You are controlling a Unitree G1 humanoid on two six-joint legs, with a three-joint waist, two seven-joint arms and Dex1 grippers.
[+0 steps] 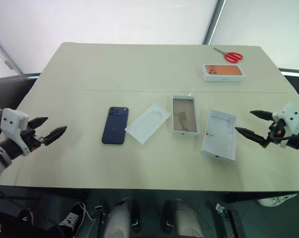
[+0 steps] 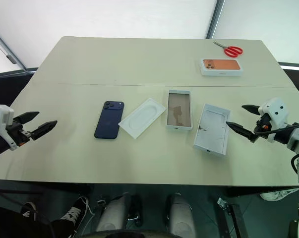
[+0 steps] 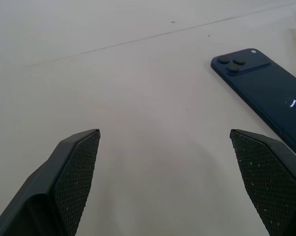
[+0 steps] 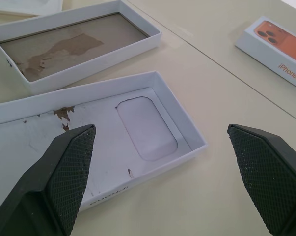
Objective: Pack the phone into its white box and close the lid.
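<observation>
With both grippers, left [image 1: 53, 127] and right [image 1: 249, 122], hovering jaws wide and empty, the phone [image 1: 115, 125] is lying flat on the tabletop [image 1: 139, 69] left of the white box [image 1: 184, 115] (lid [image 1: 219, 134] to its right), risking a slipped pinch.

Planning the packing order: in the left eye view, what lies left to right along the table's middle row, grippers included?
Left gripper → phone → insert → white box → lid → right gripper.
</observation>
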